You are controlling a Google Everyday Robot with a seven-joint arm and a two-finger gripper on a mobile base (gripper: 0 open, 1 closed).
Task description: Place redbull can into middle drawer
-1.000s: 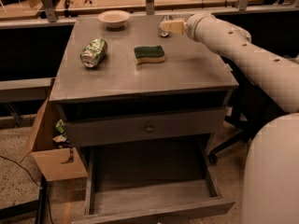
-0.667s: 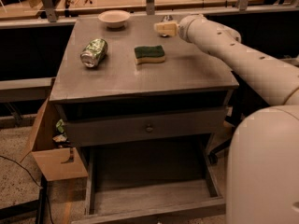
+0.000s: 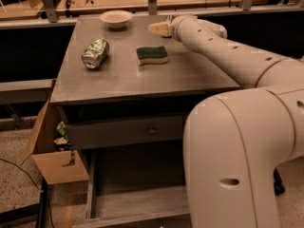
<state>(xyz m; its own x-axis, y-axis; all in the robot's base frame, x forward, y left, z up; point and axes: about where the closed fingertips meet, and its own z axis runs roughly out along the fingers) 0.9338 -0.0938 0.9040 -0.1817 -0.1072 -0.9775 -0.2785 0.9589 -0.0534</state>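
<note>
My gripper [image 3: 159, 29] is at the end of the cream arm, low over the far part of the grey tabletop [image 3: 118, 77], just right of the white bowl and behind the green sponge [image 3: 151, 55]. The redbull can does not show; it is hidden or out of view. The middle drawer [image 3: 128, 204] is pulled open, a shallow grey wooden tray with a bare flat bottom. My arm's big elbow [image 3: 237, 160] covers its right part.
A green-and-white patterned can [image 3: 95, 53] lies on its side at the table's left. A white bowl [image 3: 116, 18] stands at the back. A shut drawer front with a small knob [image 3: 151, 131] sits under the tabletop. A cardboard box [image 3: 52, 156] stands left of the cabinet.
My gripper has moved left along the back of the table towards the bowl. My arm's elbow has swung in and now covers more of the open drawer's right side.
</note>
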